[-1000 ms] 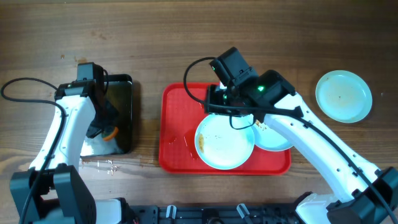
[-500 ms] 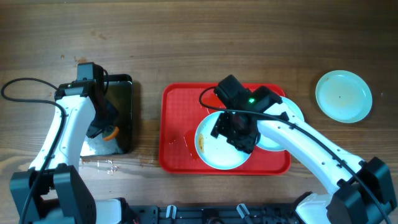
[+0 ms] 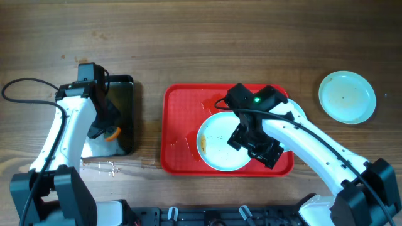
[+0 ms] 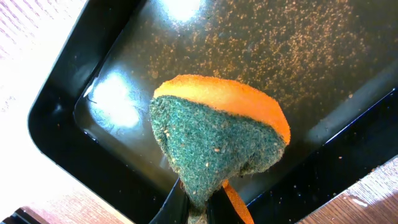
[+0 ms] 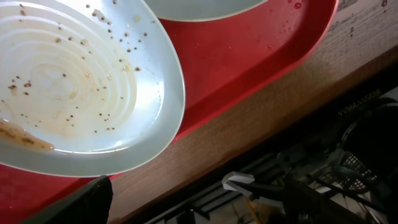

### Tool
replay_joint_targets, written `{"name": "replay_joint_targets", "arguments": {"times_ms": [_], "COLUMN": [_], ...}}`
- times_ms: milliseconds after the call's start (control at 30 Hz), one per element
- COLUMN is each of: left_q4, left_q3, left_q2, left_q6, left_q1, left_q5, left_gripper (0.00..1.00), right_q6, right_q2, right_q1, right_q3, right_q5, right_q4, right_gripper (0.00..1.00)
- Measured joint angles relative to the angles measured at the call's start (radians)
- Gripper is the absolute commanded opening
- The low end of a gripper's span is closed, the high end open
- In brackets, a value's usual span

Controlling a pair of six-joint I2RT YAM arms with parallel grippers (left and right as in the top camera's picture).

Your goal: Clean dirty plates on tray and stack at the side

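Wood-grain tabletop (image 3: 188,37) runs under everything. Right gripper (image 3: 260,149) hangs with jaws spread and empty over the front edge of the red tray (image 5: 236,68). Just ahead to its left lies a speckled, sauce-smeared plate (image 5: 81,93), with a second plate (image 5: 199,7) beyond it. Closing here could pinch the tray rim instead, or shove one wet plate against the other. Farther off, a clean plate (image 3: 347,96) sits on bare wood. Farthest, the left gripper (image 4: 200,208) clamps an orange-green sponge (image 4: 217,146) above the black pan (image 4: 311,50).

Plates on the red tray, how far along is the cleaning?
Done: one plate sits on the table right of the tray. In hand: the left hand grips a sponge over the black pan; the right hand hovers by a speckled plate. Left: that plate and another plate under the arm.
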Motion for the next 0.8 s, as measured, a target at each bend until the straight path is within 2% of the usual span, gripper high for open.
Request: {"name": "replay_joint_targets", "arguments": {"times_ms": [200, 333, 400, 467, 567, 700, 767, 800], "left_q4": [0.008, 0.012, 0.012, 0.012, 0.013, 0.012, 0.012, 0.012], "left_q3": [0.0, 0.0, 0.0, 0.0, 0.0, 0.0, 0.0, 0.0], "left_q2": [0.0, 0.001, 0.001, 0.001, 0.001, 0.001, 0.001, 0.001], "left_q6": [0.004, 0.011, 0.012, 0.013, 0.019, 0.019, 0.019, 0.019], "left_q1": [0.0, 0.0, 0.0, 0.0, 0.0, 0.0, 0.0, 0.0], "left_q5": [0.008, 0.019, 0.022, 0.022, 0.023, 0.023, 0.023, 0.023], "left_gripper": [0.04, 0.04, 0.04, 0.04, 0.04, 0.04, 0.04, 0.04], "right_q6": [-0.019, -0.038, -0.045, -0.049, -0.036, 0.001, 0.006, 0.006], "right_q2": [-0.009, -0.009, -0.01, -0.01, -0.029, -0.037, -0.037, -0.037], "right_q1": [0.0, 0.0, 0.0, 0.0, -0.001, -0.002, -0.002, -0.002], "right_q3": [-0.236, -0.302, -0.32, -0.369, -0.442, -0.481, -0.485, -0.485], "right_q5": [-0.05, -0.076, -0.092, -0.129, -0.204, -0.26, -0.267, -0.267], "right_q4": [0.233, 0.343, 0.439, 0.592, 0.735, 0.79, 0.797, 0.799], "right_gripper": [0.95, 0.95, 0.85, 0.71, 0.33, 0.23, 0.3, 0.31]}}
